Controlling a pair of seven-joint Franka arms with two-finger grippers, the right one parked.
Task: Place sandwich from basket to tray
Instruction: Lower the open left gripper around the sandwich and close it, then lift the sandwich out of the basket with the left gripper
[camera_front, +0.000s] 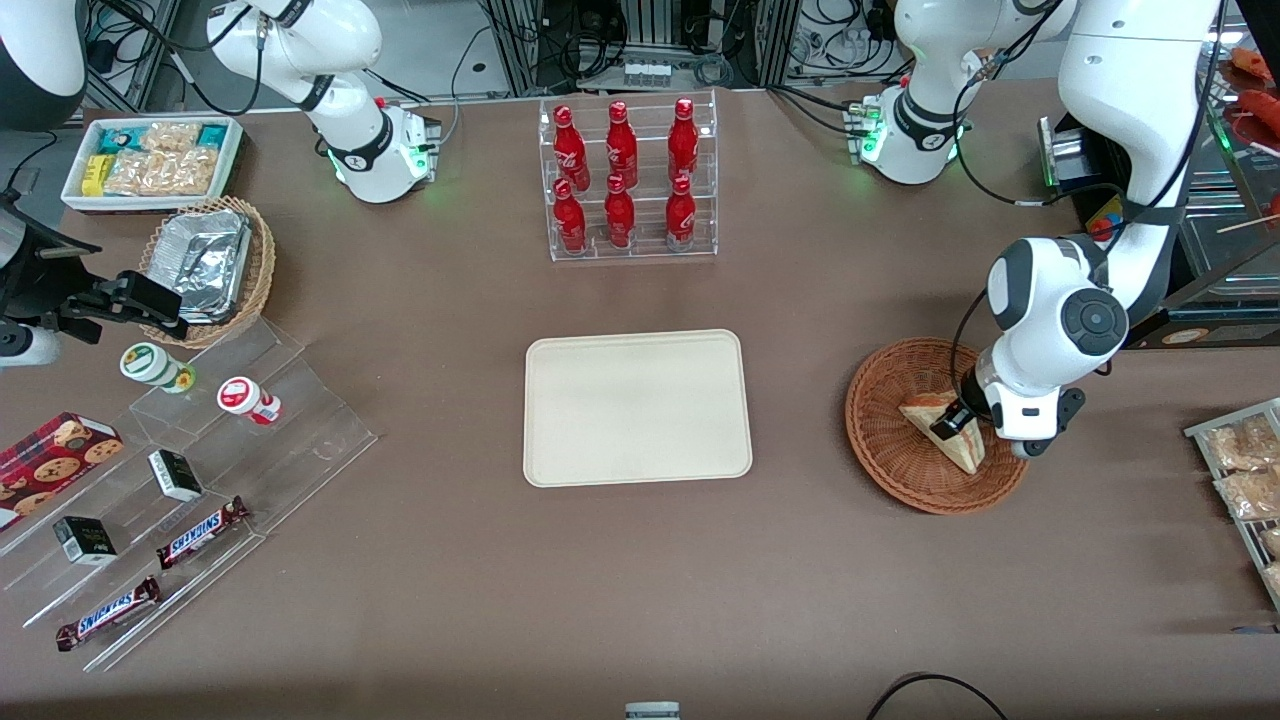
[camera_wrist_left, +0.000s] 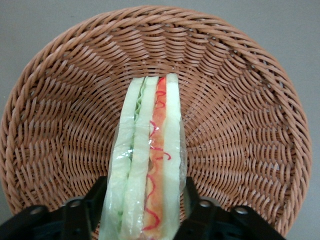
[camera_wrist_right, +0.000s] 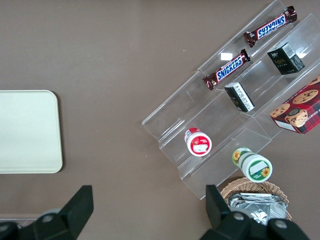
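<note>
Counter is crowded at both ends, so you've got clutter near any wide swing. Tray sits flat mid-counter, nothing on it, well apart from the basket, which lies toward the working arm's end. Bottle rack stands farther from the front camera than the tray, not in the direct path.

Sandwich is still in the basket, standing on edge, wedge tip pointing away from the gripper. In the front view the gripper is down inside the basket, right at the sandwich.

Gripper state: the two fingers flank the sandwich, one against each bread face, looks like they're closed onto it or nearly so. You're at the grasp step; nothing transferred yet.

Risks, as I judge them:
- Soft bread in clear wrap: squeeze too hard and you crush it, too light and the wrap slips out on the lift.
- Grip is at the wide end only, so the long tip may sag or swing and pivot out of the fingers.
- Lift too low and the tip could catch the basket's raised wicker wall and drag the basket along.
- Release high over the tray and the wedge may topple or bounce off the low rim.
</note>
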